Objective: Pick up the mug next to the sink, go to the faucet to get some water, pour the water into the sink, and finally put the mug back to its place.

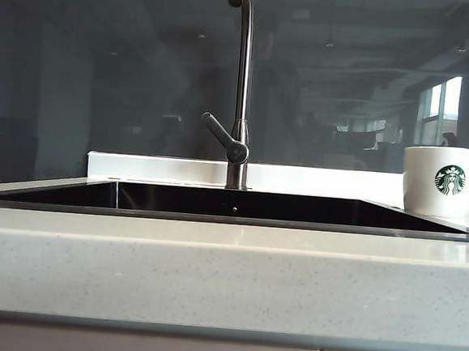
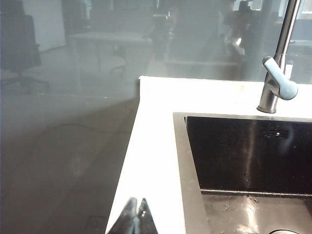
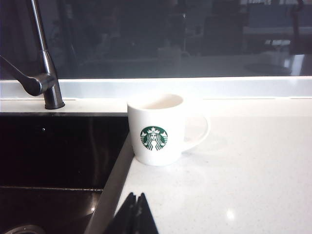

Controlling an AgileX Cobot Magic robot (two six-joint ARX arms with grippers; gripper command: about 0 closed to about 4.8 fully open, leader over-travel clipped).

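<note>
Progress: nothing done yet; mug (image 3: 157,129) not lifted, upright on the surface (image 3: 243,170), all four steps left, judging by how things lie.
Mug: white, green round logo facing the right wrist camera, handle turned away from the sink (image 1: 232,204); base just beside the sink's steel rim at its right end, seemingly empty.
Faucet: (image 1: 242,87) tall steel pipe behind the basin's middle, lever angled left in the exterior view, no water running.
Left pincer: (image 2: 136,214) fingertips pressed together, holding nothing, over the surface's left edge near the sink corner.
Right pincer: (image 3: 136,210) fingertips pressed together, empty, short of the mug and facing it.
Next: right pincer to open before any grasp, likely at the mug's body or handle.
Surface: pale speckled stone, clean, dry-looking; dark glossy basin.
Room: dim glass panel (image 1: 105,68) behind, reflecting office desks, a chair (image 2: 19,48), bright windows.
</note>
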